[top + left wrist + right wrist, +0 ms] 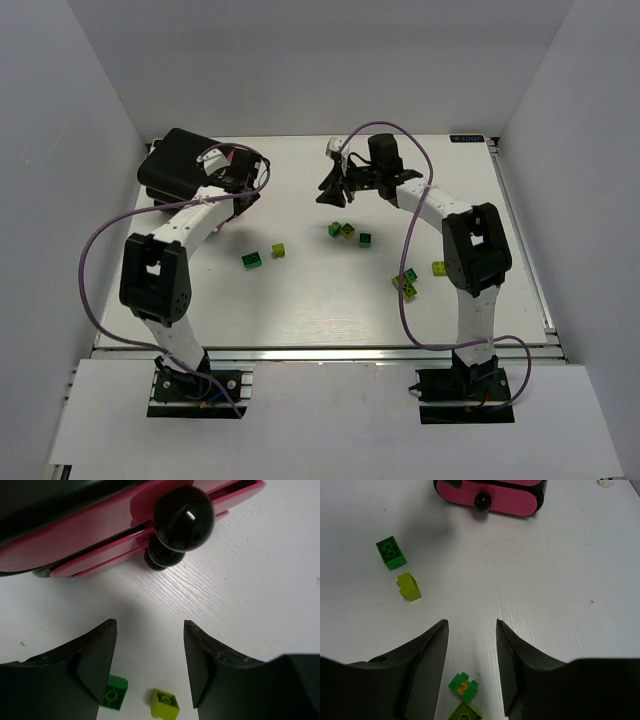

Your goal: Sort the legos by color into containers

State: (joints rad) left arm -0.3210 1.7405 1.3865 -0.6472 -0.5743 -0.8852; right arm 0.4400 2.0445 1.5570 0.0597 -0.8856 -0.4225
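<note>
Left gripper (148,625), held spread and empty, is placed nearer than the right gripper (471,624), likewise spread, to the black cabinet (172,165) in the far-left corner of the bench (300,315). Its pink drawers (75,545) and nearest knob (183,517) are met just ahead, slightly rightward. The legos (345,231) are strewn between it and the right edge.

Overhead from behind, wrist views low, both facing drawers (510,502)

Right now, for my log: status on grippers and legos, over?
Left gripper open, facing drawer knob. Right gripper open over green lego. Other legos loose on table. Knob unobstructed.
</note>
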